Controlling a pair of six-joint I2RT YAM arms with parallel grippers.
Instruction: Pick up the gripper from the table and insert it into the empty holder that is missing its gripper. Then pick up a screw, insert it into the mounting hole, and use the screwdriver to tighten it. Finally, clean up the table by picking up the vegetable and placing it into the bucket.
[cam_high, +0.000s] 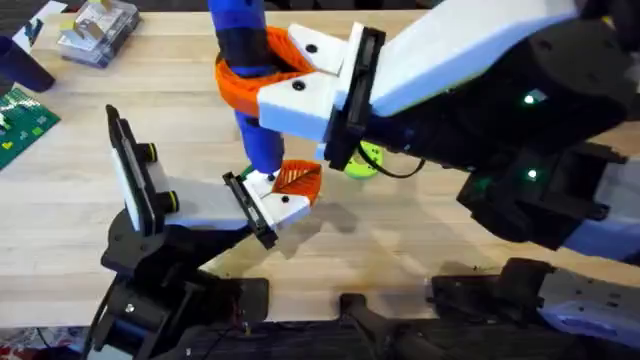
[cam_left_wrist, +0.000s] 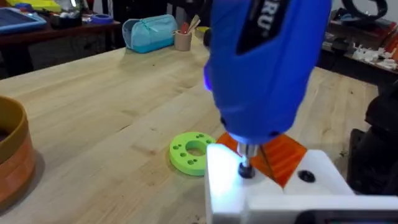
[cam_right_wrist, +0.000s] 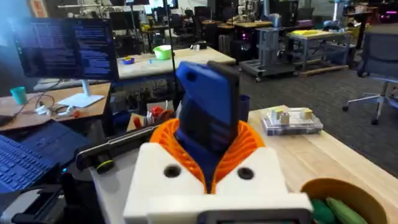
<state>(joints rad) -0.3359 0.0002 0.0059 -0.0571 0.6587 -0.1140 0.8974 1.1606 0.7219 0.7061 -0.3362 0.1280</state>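
Note:
My right gripper (cam_high: 250, 72) reaches across the table and is shut on the blue screwdriver (cam_high: 240, 40), holding it upright. In the left wrist view the screwdriver's (cam_left_wrist: 267, 68) metal tip (cam_left_wrist: 246, 163) stands in a hole of the small white gripper (cam_left_wrist: 273, 186), whose orange ribbed finger (cam_left_wrist: 283, 155) points away. This gripper (cam_high: 285, 195) sits against the black flange of the holder (cam_high: 205, 208). The orange bucket (cam_right_wrist: 348, 190) shows at the right wrist view's edge, with the green vegetable (cam_right_wrist: 339, 208) inside it. The holder is at the end of my left arm.
A flat green disc with holes (cam_left_wrist: 189, 152) lies on the table just beyond the orange finger. A clear plastic box (cam_high: 98, 30) and a green circuit board (cam_high: 22, 120) sit at the far left. The bucket (cam_left_wrist: 12, 149) also shows at the left wrist view's edge.

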